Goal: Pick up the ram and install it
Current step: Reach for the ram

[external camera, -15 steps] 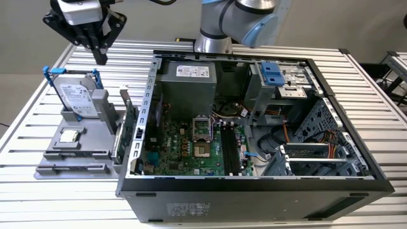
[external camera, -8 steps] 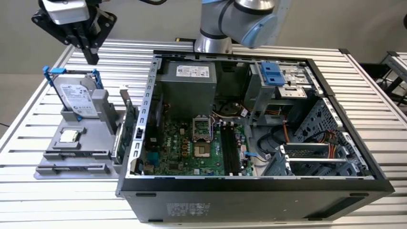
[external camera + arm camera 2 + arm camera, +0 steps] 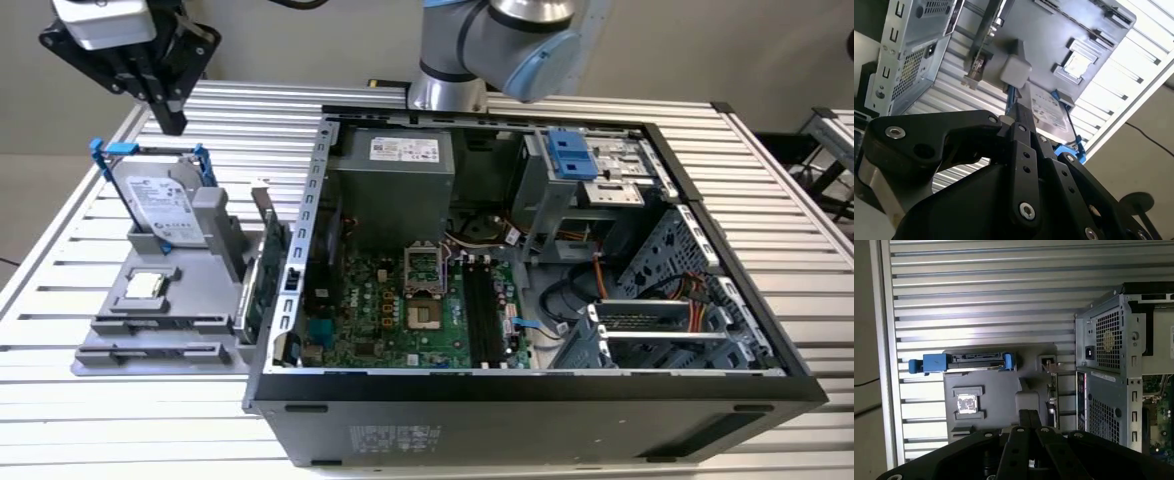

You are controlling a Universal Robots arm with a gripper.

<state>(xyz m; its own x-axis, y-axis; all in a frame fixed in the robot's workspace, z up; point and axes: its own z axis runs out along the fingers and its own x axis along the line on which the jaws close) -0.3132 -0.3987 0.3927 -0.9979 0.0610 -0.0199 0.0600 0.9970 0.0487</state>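
Observation:
My black gripper (image 3: 174,122) hangs above the table's far corner on the exterior view's left, over the blue-handled hard drive (image 3: 163,205). Its fingers meet at a point with nothing between them, shut, as both wrist views (image 3: 1013,120) (image 3: 1029,414) also show. The ram (image 3: 246,300) looks like a thin stick standing on edge in the slotted clips at the front of the grey holder (image 3: 147,335), well below the gripper. The motherboard's black slots (image 3: 483,310) lie inside the open computer case (image 3: 534,395).
The holder also carries a small square chip (image 3: 144,285) (image 3: 966,404) and an upright green expansion card (image 3: 274,265) with a metal bracket (image 3: 1048,365). The power supply (image 3: 394,185) and drive cage (image 3: 594,170) fill the case's far side. The table is slatted metal (image 3: 979,290).

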